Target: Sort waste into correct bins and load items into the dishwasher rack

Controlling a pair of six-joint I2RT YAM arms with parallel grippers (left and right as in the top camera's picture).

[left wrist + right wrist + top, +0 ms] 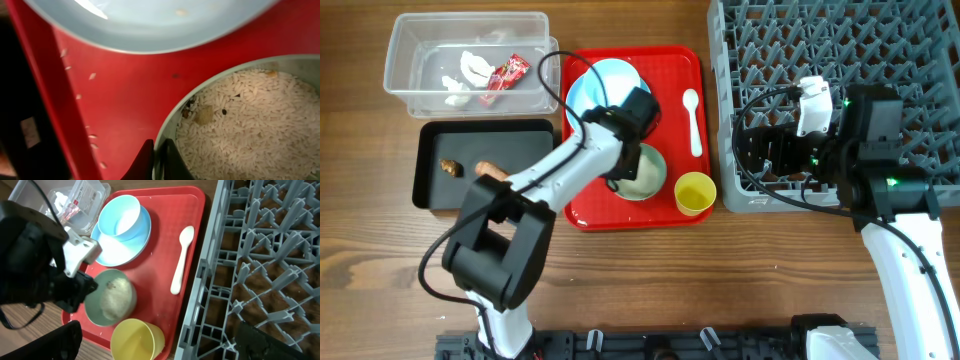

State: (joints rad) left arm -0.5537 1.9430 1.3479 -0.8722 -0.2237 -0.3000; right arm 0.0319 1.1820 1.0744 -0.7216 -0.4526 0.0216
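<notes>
**Left gripper pinches the rice bowl's rim**

The pale-green bowl (92, 307) stands on the red serving tray (125, 90). Its thin, smooth rim curves up and to the right from the left gripper (157, 150), which is clamped on it, one finger inside and one outside. Loose white rice (250, 125) fills the bowl. The right gripper (162, 339), farther away, is spread wide and empty at the pegged grey dishwasher rack (260, 255).

Serving tray (620, 215) at frame centre. On it: plate (578, 100) upper left, empty bowl (610, 80) on plate; rice bowl (650, 177) below plate; cup (695, 193) in lower right corner; spoon (693, 120) near right edge. Dishwasher rack (920, 60) right of serving tray. Tub (400, 60) upper left, holding wrapper (506, 75) and paper scraps (470, 68). Shallow tray (430, 195) below tub, holding carrot stick (492, 170) and morsel (448, 166).
</notes>
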